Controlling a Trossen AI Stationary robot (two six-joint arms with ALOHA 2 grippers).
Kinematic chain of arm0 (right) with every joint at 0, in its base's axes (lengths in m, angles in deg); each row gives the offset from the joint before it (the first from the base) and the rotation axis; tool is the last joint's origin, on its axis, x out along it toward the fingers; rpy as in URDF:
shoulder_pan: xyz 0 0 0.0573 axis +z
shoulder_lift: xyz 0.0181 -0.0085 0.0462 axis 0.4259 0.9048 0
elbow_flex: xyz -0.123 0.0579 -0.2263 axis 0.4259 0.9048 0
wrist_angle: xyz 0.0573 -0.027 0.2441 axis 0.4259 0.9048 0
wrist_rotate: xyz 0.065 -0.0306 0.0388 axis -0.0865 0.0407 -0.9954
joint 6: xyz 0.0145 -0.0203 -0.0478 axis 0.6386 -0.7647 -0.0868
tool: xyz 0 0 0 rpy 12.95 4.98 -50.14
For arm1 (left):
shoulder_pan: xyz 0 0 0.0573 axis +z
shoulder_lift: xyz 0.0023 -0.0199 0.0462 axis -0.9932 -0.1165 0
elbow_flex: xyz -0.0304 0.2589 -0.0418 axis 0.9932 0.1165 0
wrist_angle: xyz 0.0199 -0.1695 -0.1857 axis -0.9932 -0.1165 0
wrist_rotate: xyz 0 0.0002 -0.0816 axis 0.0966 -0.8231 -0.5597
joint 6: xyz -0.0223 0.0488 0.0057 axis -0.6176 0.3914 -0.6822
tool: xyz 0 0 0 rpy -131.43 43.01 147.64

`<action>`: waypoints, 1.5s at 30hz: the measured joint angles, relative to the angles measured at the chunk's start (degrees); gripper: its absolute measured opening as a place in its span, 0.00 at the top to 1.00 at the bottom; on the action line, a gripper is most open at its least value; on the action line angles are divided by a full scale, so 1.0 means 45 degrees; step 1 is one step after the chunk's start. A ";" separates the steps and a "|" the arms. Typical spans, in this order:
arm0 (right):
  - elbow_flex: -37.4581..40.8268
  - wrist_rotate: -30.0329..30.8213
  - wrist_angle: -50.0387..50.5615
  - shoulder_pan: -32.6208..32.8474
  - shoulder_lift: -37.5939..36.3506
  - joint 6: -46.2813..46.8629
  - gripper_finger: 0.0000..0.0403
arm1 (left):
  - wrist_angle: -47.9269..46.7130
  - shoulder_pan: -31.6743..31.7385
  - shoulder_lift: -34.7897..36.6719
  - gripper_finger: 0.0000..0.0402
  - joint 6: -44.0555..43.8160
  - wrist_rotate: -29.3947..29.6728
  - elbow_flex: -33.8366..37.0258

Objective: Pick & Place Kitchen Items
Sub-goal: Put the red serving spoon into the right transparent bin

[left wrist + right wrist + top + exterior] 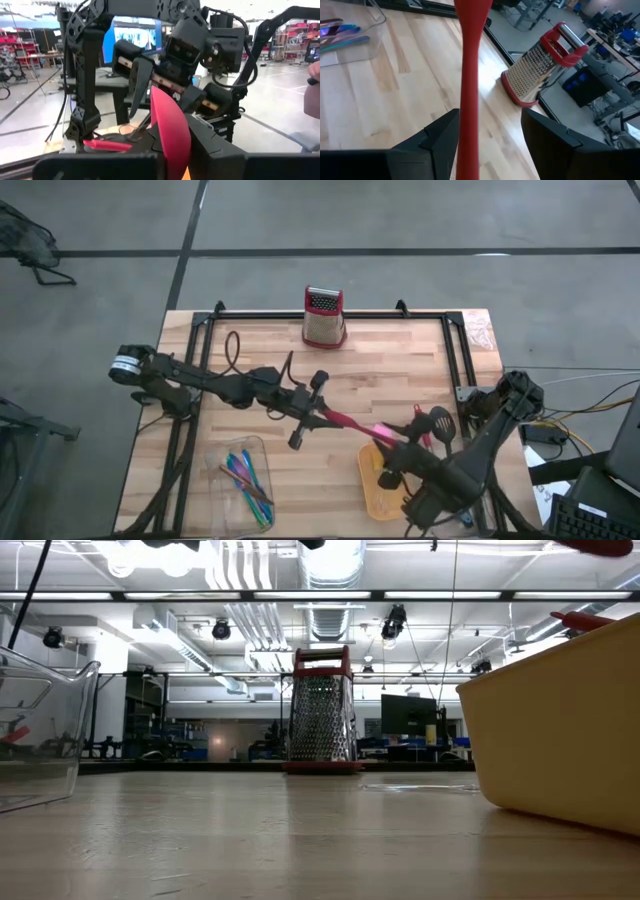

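Red utensil: long-handled red plastic spatula (350, 423) is held in the air at table centre, between both arms.
Left gripper (318, 417): fingers closed on blade end — red blade (170, 131) is seen between them.
Right gripper (395, 448): over orange tray (368, 488); fingers are spread wide beside handle — grip can't be told.
Sticks: purple/blue/green thin sticks (245, 478) are lying in clear tray (222, 455).

text: none legible | labels: none | brands: none | numbers: none

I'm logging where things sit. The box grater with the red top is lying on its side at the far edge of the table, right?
Not quite: the box grater is at the far edge of the table, but it stands upright on its base, red top uppermost. The low view shows this plainly.
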 joint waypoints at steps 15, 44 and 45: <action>0.0041 -0.0500 -0.0932 -0.1294 0.0015 -0.1364 0.53 | 0.0317 -0.0024 0.0000 0.92 0.0078 0.0073 0.0000; 0.0031 -0.1236 -0.1010 -0.0598 -0.0353 -0.0550 0.89 | -0.1983 -0.0053 0.1280 0.58 -0.0059 0.1145 0.0169; 0.0031 -0.1236 -0.1011 -0.0507 -0.0409 -0.0377 0.89 | -0.2251 -0.0053 0.1532 0.56 0.0117 0.1197 0.0170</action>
